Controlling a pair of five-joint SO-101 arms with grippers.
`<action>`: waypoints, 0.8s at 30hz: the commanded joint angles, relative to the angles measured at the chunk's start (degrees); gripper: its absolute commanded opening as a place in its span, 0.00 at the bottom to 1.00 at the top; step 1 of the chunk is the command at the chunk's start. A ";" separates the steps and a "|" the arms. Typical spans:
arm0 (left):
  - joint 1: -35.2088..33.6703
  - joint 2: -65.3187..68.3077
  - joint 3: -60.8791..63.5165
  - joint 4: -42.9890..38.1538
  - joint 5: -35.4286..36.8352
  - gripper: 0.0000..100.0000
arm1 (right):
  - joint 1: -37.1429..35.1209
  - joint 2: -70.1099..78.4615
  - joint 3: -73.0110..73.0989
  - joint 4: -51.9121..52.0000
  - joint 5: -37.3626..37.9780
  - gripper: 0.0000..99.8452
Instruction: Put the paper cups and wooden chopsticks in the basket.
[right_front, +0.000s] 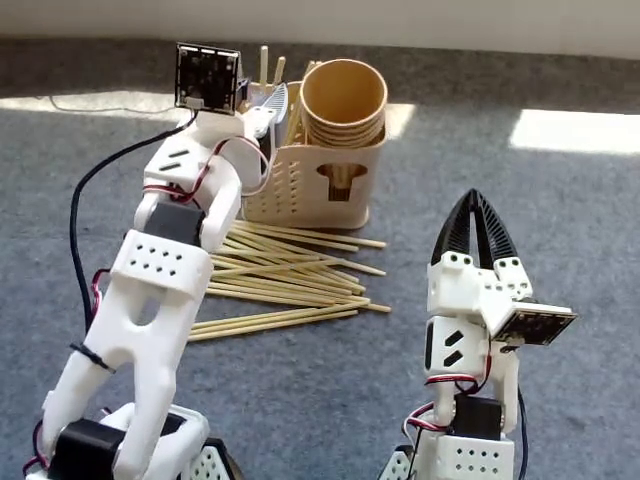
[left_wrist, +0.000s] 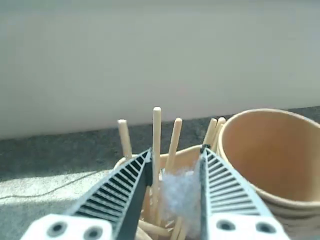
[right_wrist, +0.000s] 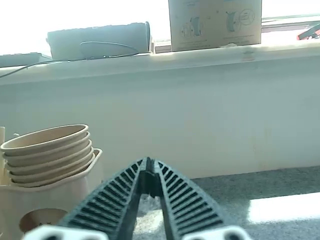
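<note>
Loose chopsticks (right_front: 290, 282) lay flat, pointing sideways before the basket (right_front: 300, 190); those inside stood upright, lower ends hidden behind the open left gripper (left_wrist: 175, 156). The right gripper (right_wrist: 149, 163) was closed, empty.

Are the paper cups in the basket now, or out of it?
In. The stacked paper cups stand upright inside the basket, their rims above its wall.

We log a grey, felt-textured desk (right_front: 560, 220) with bright sunlit patches (right_front: 575, 130) near its far edge. A thin pale cable (right_front: 90, 105) lies on it, far left. Behind stands a plain white wall (right_wrist: 225, 115), topped by a pale sill (right_wrist: 200, 52). On the sill we count a brown cardboard box (right_wrist: 215, 22) and a dark grey oblong object (right_wrist: 97, 40).
</note>
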 joint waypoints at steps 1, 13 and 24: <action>0.04 -6.11 1.36 0.62 0.70 0.16 | -0.57 -1.01 6.46 -0.31 0.62 0.01; 5.58 -25.89 14.29 0.62 0.44 0.16 | -0.57 -1.01 6.46 -0.31 0.62 0.01; 5.67 -32.22 17.27 0.62 0.62 0.16 | -0.57 -1.01 6.46 -0.04 0.62 0.01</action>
